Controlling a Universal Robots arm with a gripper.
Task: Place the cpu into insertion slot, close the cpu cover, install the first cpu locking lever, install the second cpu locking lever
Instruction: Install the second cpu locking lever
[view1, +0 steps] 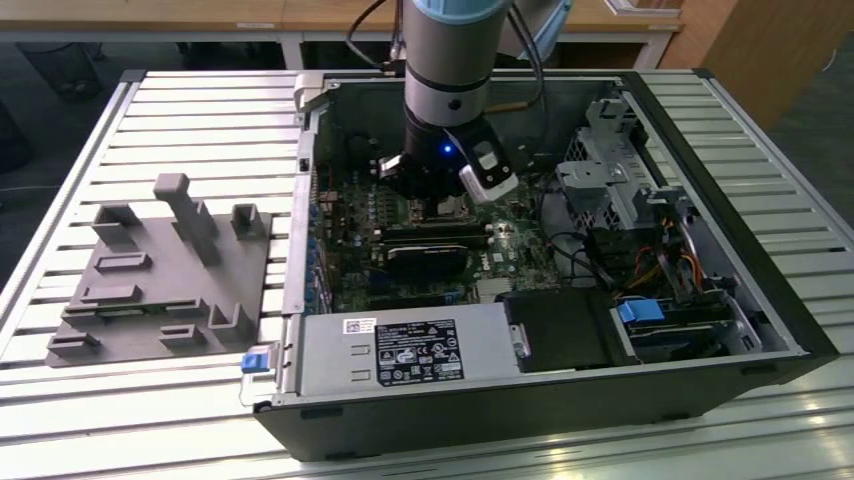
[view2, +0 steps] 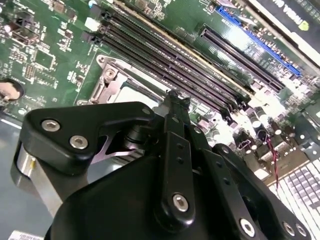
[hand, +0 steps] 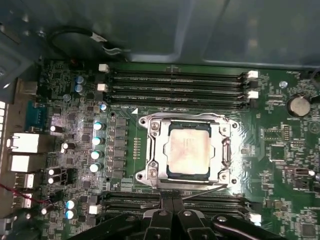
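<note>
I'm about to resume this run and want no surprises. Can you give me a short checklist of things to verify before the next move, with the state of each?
1. cpu seated square in the insertion slot: ok, in the first wrist view.
2. cpu cover down around the cpu: ok, frame appears flat.
3. Locking levers latched: cannot tell.
4. tool at the socket's edge, beside the memory slots: ok.
5. Tool fingers' state: shut, tips together.
6. Arm inside the computer case, over the motherboard: ok, exterior view.

The arm (view1: 447, 60) stands near vertical, wrist pointing straight down; the gripper (hand: 171, 204) hangs low, its black fingers (view2: 172, 107) pressed together.
</note>
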